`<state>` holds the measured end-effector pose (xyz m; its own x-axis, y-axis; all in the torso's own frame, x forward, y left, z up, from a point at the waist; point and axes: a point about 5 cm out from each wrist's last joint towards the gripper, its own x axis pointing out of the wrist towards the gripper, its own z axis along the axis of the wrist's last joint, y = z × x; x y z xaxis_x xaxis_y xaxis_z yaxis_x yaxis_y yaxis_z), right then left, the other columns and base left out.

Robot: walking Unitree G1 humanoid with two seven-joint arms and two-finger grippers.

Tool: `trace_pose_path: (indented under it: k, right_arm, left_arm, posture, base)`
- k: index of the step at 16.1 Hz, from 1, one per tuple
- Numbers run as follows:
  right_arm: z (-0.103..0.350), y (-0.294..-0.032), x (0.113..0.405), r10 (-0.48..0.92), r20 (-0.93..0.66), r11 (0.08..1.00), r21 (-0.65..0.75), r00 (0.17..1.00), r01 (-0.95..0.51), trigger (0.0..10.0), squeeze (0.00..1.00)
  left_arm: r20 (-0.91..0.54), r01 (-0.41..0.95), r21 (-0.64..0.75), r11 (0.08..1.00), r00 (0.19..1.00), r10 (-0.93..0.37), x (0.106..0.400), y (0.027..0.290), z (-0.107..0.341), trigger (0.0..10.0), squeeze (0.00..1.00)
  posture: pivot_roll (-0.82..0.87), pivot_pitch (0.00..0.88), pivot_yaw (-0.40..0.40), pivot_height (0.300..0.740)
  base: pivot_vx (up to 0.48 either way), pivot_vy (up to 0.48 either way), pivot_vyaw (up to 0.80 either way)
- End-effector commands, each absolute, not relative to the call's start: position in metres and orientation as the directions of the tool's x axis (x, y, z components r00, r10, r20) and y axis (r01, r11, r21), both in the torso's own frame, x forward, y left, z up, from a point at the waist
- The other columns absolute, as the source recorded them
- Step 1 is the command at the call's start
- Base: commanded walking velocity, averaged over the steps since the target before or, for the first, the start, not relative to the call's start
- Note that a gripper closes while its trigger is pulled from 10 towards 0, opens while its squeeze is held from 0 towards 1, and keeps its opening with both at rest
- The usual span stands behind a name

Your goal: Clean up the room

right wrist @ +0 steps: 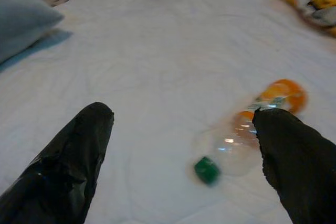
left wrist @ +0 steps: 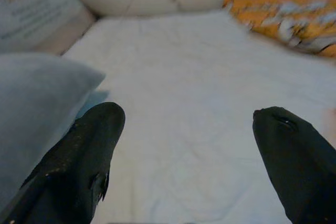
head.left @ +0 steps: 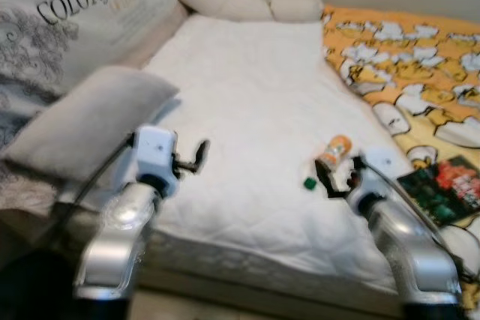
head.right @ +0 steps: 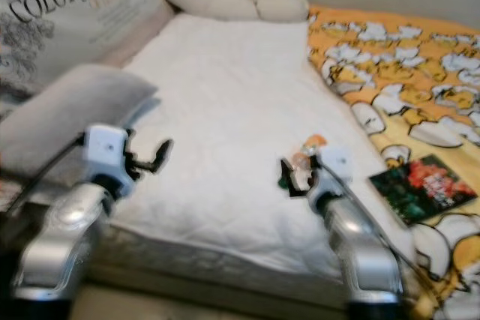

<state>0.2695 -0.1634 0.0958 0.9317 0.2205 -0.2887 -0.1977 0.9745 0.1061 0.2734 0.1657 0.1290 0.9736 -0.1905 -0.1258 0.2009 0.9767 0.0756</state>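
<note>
A clear plastic bottle point(head.left: 334, 151) with an orange label lies on its side on the white mattress point(head.left: 247, 95), near the front right corner. Its green cap point(right wrist: 207, 170) points toward the bed's front edge. My right gripper point(head.left: 334, 180) hovers open just in front of the bottle. In the right wrist view the bottle point(right wrist: 247, 135) lies close to one finger point(right wrist: 294, 166), off to the side of the gap. My left gripper point(head.left: 193, 159) is open over the mattress's front left part, beside a grey pillow point(head.left: 90, 121), with nothing between its fingers.
A large printed cushion point(head.left: 75, 20) leans at the back left, and a cream bolster point(head.left: 240, 1) lies along the head of the bed. An orange patterned blanket point(head.left: 405, 58) covers the right side, with a dark magazine point(head.left: 442, 185) on it.
</note>
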Motion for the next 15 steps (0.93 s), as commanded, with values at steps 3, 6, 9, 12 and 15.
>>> trace_pose_path:
  k: [3, 6, 9, 12, 15]
  right_arm:
    - [0.096, -0.171, 0.274, 0.203, -0.305, 0.979, 0.064, 0.931, -0.192, 10.0, 1.0]
    - [0.094, -0.17, 0.278, 0.182, -0.314, 0.983, 0.058, 0.932, -0.173, 10.0, 1.0]
    - [0.087, -0.18, 0.289, 0.063, -0.409, 0.998, 0.028, 0.911, -0.056, 10.0, 0.23]
    - [0.081, -0.183, 0.304, 0.017, -0.469, 0.998, 0.059, 0.883, 0.012, 10.0, 0.0]
    - [0.073, -0.179, 0.325, -0.028, -0.573, 0.994, 0.072, 0.819, 0.084, 10.0, 0.0]
  left_arm:
    - [-0.111, 0.231, 0.073, 0.97, 0.969, -0.222, 0.274, 0.157, 0.133, 10.0, 1.0]
    - [-0.114, 0.228, 0.08, 0.97, 0.969, -0.218, 0.273, 0.159, 0.134, 10.0, 1.0]
    - [-0.137, 0.31, 0.088, 0.947, 0.945, -0.297, 0.266, 0.156, 0.133, 10.0, 0.88]
    - [-0.204, 0.442, 0.111, 0.89, 0.887, -0.414, 0.258, 0.152, 0.13, 10.0, 0.0]
    - [-0.271, 0.537, 0.133, 0.833, 0.828, -0.491, 0.254, 0.157, 0.132, 10.0, 0.0]
  posture:
    - [0.02, 0.0, -0.009, 0.74]
    - [0.03, 0.0, -0.01, 0.74]
    - [0.04, 0.0, -0.004, 0.74]
    - [0.06, 0.0, -0.007, 0.74]
    - [0.08, 0.0, -0.005, 0.74]
  base:
    - [0.385, 0.0, 0.0]
    - [0.384, 0.0, 0.0]
    - [0.0, 0.0, 0.0]
    - [0.0, 0.0, 0.0]
    - [0.0, 0.0, 0.0]
